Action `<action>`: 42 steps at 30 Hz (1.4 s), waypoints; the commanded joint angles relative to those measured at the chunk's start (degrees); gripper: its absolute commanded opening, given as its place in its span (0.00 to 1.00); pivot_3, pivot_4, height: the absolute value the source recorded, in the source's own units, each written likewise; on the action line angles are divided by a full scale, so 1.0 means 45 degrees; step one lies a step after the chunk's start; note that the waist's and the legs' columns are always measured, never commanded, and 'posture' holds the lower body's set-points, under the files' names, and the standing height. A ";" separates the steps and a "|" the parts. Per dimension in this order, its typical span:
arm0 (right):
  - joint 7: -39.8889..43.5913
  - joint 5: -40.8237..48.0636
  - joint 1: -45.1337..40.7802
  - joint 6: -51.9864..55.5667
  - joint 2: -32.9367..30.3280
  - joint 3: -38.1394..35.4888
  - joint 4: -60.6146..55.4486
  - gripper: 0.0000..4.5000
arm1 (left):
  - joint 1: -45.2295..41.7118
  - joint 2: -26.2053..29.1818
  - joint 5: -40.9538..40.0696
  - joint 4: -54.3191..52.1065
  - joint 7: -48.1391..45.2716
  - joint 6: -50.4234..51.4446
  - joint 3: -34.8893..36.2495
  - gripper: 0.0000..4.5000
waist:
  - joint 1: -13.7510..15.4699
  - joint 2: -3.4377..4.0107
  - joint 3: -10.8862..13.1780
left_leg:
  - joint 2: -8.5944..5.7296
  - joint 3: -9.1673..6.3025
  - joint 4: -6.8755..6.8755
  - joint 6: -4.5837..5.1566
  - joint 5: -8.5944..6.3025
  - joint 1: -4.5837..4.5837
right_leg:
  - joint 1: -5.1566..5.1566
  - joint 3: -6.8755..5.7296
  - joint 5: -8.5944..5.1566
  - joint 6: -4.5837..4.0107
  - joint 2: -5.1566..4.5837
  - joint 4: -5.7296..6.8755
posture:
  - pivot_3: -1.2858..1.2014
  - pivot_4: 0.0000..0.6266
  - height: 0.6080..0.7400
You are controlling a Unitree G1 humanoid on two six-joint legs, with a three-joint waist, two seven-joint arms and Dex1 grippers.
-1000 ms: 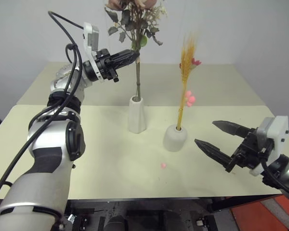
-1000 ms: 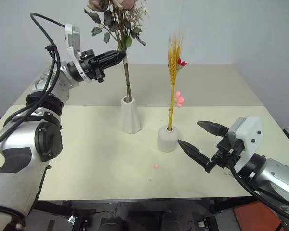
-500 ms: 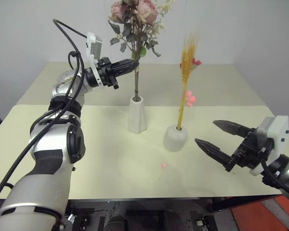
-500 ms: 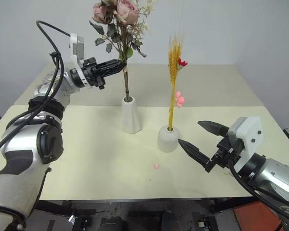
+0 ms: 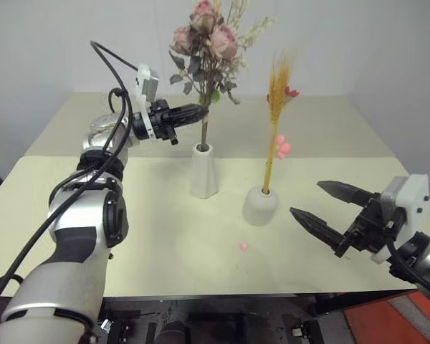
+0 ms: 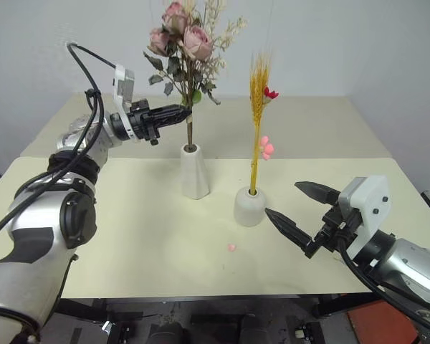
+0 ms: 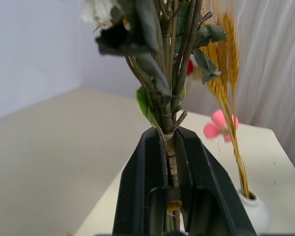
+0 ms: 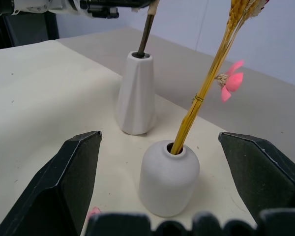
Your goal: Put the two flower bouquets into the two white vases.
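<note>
Step in hand: seating the rose bouquet (image 5: 208,43) in the tall vase (image 5: 203,170). Left pincer (image 5: 198,112) pinches its stem, whose lower end sits inside the neck. Yellow stalk bundle (image 5: 276,122) stands in the squat vase (image 5: 261,205). Right pincer (image 5: 322,206) is spread, empty. Next: release and withdraw without tipping the vase.

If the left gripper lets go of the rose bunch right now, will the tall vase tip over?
Probably not. The rose bouquet looks top-heavy, its bushy head far above the tall vase, which is narrow. The stems already sit in its mouth, so it may just lean. The left gripper is clamped on the stems.
</note>
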 commanded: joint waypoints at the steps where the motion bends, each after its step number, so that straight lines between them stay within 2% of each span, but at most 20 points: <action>1: -0.0220 0.0174 -0.0052 -0.0273 0.0066 -0.0326 -0.0404 1.00 | -0.0148 0.0065 0.0020 -0.0284 -0.0159 -0.0090 -0.0006 0.02 | 0.0006 0.0000 0.0000 | 0.0000 -0.0001 0.0000 0.0000 0.0000 -0.0002 | 0.0000 0.0000 0.0000 0.0000 0.0000 -0.0002 | 0.52 0.24 1.00; 4: -0.0262 0.0106 -0.0009 -0.0298 0.0094 -0.0276 -0.0416 1.00 | -0.0121 0.0082 0.0097 -0.0269 -0.0117 -0.0075 -0.0053 0.02 | 0.0006 0.0000 0.0000 | -0.0001 -0.0001 0.0000 0.0002 -0.0001 -0.0004 | 0.0000 0.0000 0.0000 0.0000 -0.0001 -0.0004 | 0.52 0.24 1.00; 6: -0.0288 0.0067 -0.0019 -0.0313 0.0117 -0.0235 -0.0395 1.00 | -0.0130 0.0108 0.0210 -0.0251 -0.0077 0.0012 -0.0123 0.18 | 0.0005 0.0000 0.0000 | -0.0001 -0.0001 0.0000 0.0002 -0.0001 -0.0004 | 0.0000 0.0000 0.0000 0.0000 -0.0001 -0.0003 | 0.52 0.24 1.00; 11: -0.0334 -0.0021 -0.0119 -0.0351 0.0176 -0.0087 -0.0338 1.00 | -0.0110 0.0305 0.0248 -0.0331 -0.0154 0.0177 -0.0097 0.51 | -0.0003 0.0000 0.0000 | 0.0000 -0.0001 0.0001 0.0002 -0.0001 -0.0001 | 0.0000 0.0001 0.0000 0.0000 0.0000 0.0000 | 0.52 0.24 1.00; 14: -0.0246 -0.0010 -0.0192 -0.0402 0.0218 -0.0014 -0.0278 1.00 | 0.0124 0.0750 0.0011 -0.0562 -0.0525 0.0613 0.0085 0.74 | -0.0042 0.0001 0.0000 | 0.0000 -0.0001 0.0000 0.0002 -0.0001 -0.0001 | 0.0000 0.0001 0.0000 0.0000 0.0001 -0.0001 | 0.52 0.24 1.00; 18: -0.0041 -0.0161 -0.0310 -0.0456 0.0208 0.0133 -0.0027 1.00 | 0.1224 0.1700 -0.0249 -0.1704 -0.1072 0.1370 0.0175 0.99 | -0.0118 0.0003 -0.0002 | 0.0005 0.0002 -0.0001 0.0002 -0.0001 0.0018 | 0.0000 0.0012 0.0000 0.0000 0.0004 0.0013 | 0.52 0.24 1.00; 22: 0.0337 -0.0288 -0.0443 -0.0514 0.0173 0.0303 0.0321 1.00 | 0.3690 0.2733 -0.1037 -0.5373 -0.1196 0.3111 0.0358 0.99 | -0.0139 0.0005 -0.0002 | 0.0018 0.0002 -0.0001 0.0002 -0.0001 0.0022 | -0.0001 0.0010 0.0000 0.0000 0.0010 0.0022 | 0.52 0.24 1.00; 26: 0.0883 -0.0563 -0.0482 -0.0660 0.0162 0.0422 0.0833 1.00 | 0.8108 0.3853 -0.2926 -1.2119 -0.0190 0.6276 0.1448 0.99 | -0.0142 0.0010 -0.0006 | 0.0035 -0.0002 -0.0004 0.0001 -0.0001 0.0014 | -0.0013 0.0016 0.0000 0.0000 0.0005 0.0074 | 0.52 0.24 1.00; 30: 0.1528 -0.0920 -0.0435 -0.0782 0.0001 0.0439 0.1500 1.00 | 1.1560 0.4409 -0.4589 -1.6978 0.1122 0.8333 0.2757 0.99 | 0.0038 0.0005 -0.0007 | 0.0032 -0.0004 0.0016 0.0002 -0.0002 0.0008 | -0.0023 0.0010 -0.0004 0.0005 -0.0001 0.0097 | 0.52 0.24 1.00; 32: 0.1832 -0.1075 -0.0503 -0.0745 -0.0119 0.0437 0.1934 1.00 | 1.3199 0.4765 -0.5244 -1.8890 0.1453 0.8870 0.3489 0.99 | 0.0033 0.0007 -0.0009 | 0.0037 -0.0002 0.0014 0.0001 -0.0002 0.0029 | -0.0006 0.0005 -0.0006 0.0006 -0.0002 0.0023 | 0.52 0.24 1.00; 35: 0.2140 -0.1211 -0.0709 -0.0695 -0.0241 0.0477 0.2431 1.00 | 1.4209 0.5108 -0.5779 -1.9977 0.1926 0.8981 0.3767 0.99 | 0.0119 0.0007 -0.0010 | 0.0033 0.0003 0.0014 0.0000 -0.0002 0.0050 | 0.0011 0.0005 -0.0008 0.0006 -0.0001 0.0027 | 0.52 0.24 1.00; 42: 0.2622 -0.1334 -0.0811 -0.0416 -0.0585 0.0299 0.2940 1.00 | 1.4244 0.5365 -0.6796 -2.0632 0.2822 0.8807 0.3637 0.99 | 0.0071 0.0008 -0.0012 | 0.0036 0.0008 0.0011 -0.0009 0.0003 0.0084 | 0.0045 0.0006 -0.0012 0.0002 0.0014 0.0015 | 0.52 0.24 1.00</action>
